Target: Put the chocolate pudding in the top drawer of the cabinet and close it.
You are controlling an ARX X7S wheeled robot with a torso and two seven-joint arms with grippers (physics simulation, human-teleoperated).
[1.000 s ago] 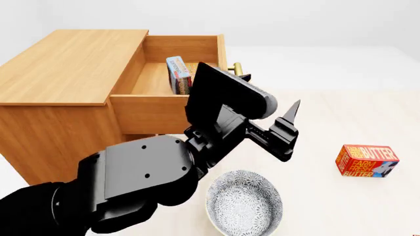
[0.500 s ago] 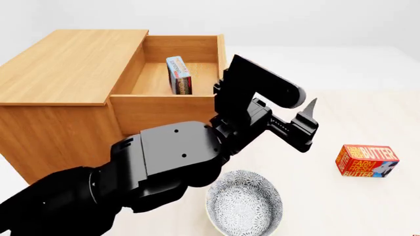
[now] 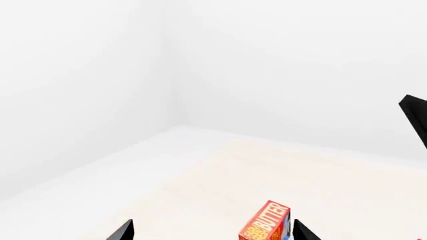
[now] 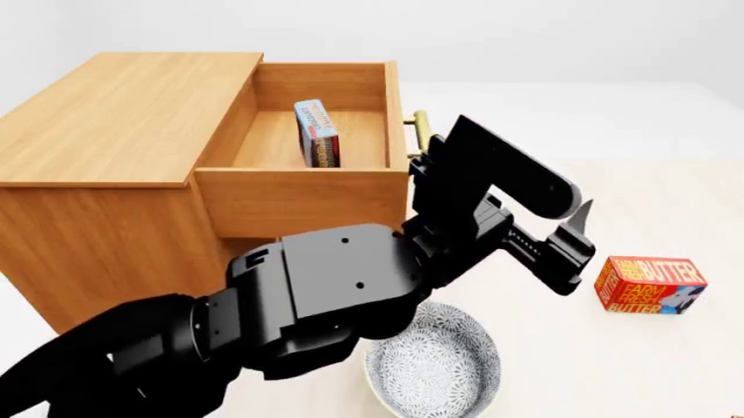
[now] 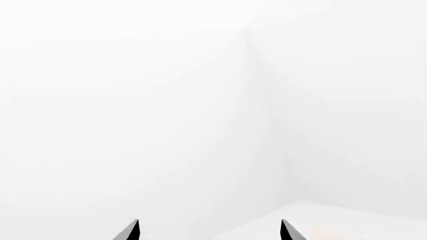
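Note:
The light-brown cabinet (image 4: 111, 131) stands at the left. Its top drawer (image 4: 296, 196) is pulled open, and its brass handle (image 4: 416, 129) shows just behind my left arm. The chocolate pudding (image 4: 316, 132), a small carton with a light-blue face, stands on edge inside the drawer. My left gripper (image 4: 572, 248) is open and empty, out to the right of the drawer front and above the table. In the left wrist view the left gripper (image 3: 213, 232) has its fingertips wide apart. My right gripper (image 5: 208, 231) is open and empty, facing a white wall; it is out of the head view.
A red-orange butter box (image 4: 651, 286) lies on the table just right of my left gripper; it also shows in the left wrist view (image 3: 265, 224). A patterned bowl (image 4: 433, 359) sits in front, below my left arm. The lower drawer is hidden by the arm.
My left arm has swung right, away from the open drawer and toward the butter box, uncovering the brass handle. The pudding has stayed in the drawer.

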